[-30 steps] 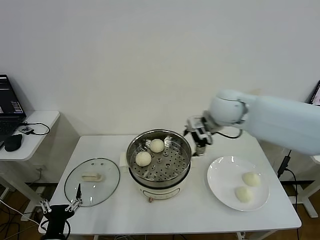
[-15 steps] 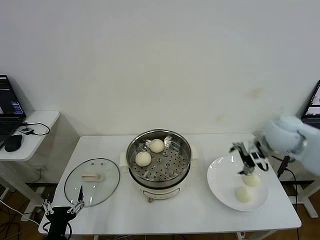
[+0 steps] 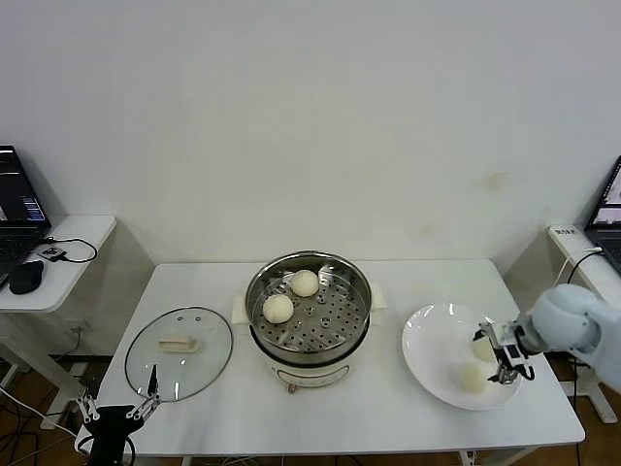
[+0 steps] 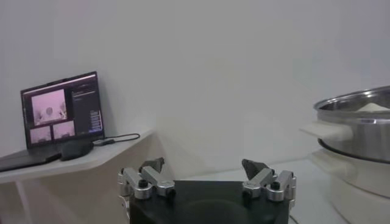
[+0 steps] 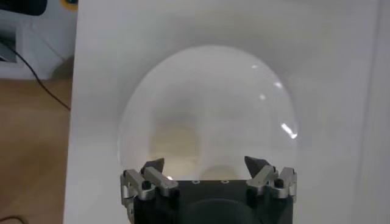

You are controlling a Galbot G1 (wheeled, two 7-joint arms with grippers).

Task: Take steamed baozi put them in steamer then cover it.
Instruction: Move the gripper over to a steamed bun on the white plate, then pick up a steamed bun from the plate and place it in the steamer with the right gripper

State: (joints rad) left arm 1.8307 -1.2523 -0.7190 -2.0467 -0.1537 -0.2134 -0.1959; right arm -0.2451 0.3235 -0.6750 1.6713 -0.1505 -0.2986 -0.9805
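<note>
The steamer [image 3: 310, 335] stands mid-table with two steamed baozi [image 3: 305, 282] [image 3: 278, 308] on its perforated tray. Two more baozi [image 3: 481, 347] [image 3: 473, 378] lie on a white plate [image 3: 432, 345] to its right. My right gripper [image 3: 502, 361] is low over the plate's right side, open, right beside those two buns. In the right wrist view the gripper [image 5: 205, 165] is open over the plate [image 5: 244, 97], with one pale bun [image 5: 175, 141] ahead and another blurred between the fingertips. The cover [image 3: 179, 353] lies flat at the table's left. My left gripper [image 3: 116, 413] hangs open near the table's front left corner.
A side table [image 3: 73, 233] at the far left carries a laptop [image 4: 61, 115] and a mouse [image 3: 24, 277]. In the left wrist view, the steamer's side handle [image 4: 326, 131] juts out toward the left gripper [image 4: 204, 167]. Another screen [image 3: 609, 209] shows at the right edge.
My right arm has swung from the steamer's right rim over to the plate and dropped low beside the two buns. The left gripper has sunk slightly.
</note>
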